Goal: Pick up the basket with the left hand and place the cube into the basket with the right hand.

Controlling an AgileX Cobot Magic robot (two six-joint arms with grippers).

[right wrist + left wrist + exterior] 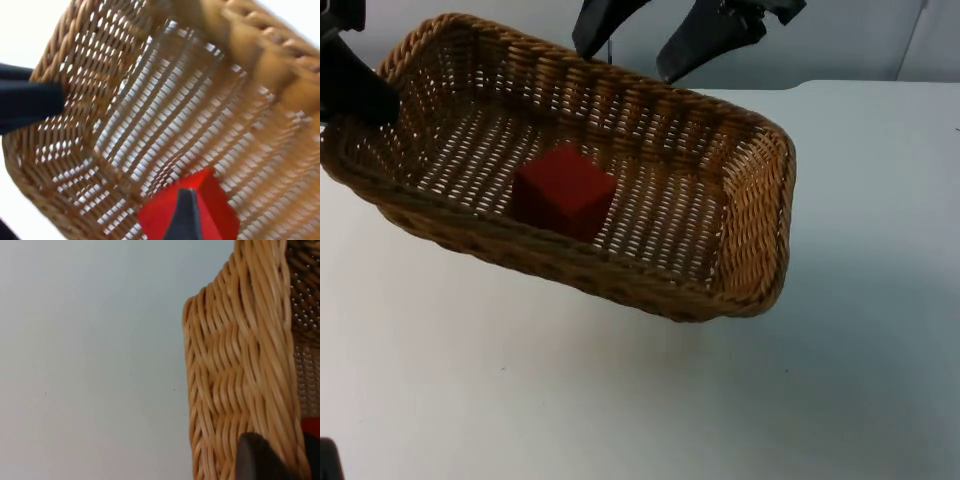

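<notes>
**Top view: cube lies in the lifted basket**

Top view, from the left: the left gripper [355, 90] is clamped on the basket's [760, 190] left short rim, one black finger reaching inside the wall. The basket is a long, tan wicker tray with a braided rim and an open-weave floor. It hangs tilted above the table [620, 400], toward the far left corner, and casts a soft shadow below. The cube [563, 190] is red with sharp edges and rests on the basket floor, a little left of the middle, near the front wall.

The left arm is cut off by the picture's edge. The left wrist view gives the basket's outer wall [235, 380] close up, with a dark fingertip [255, 460] against it and a sliver of the cube [311, 426] behind.

The right gripper [630, 50] hangs above the basket's far rim, its two fingers apart and holding nothing. The right wrist view looks down into the basket [150, 125], where the cube [210, 200] sits partly behind a fingertip [186, 215].
</notes>
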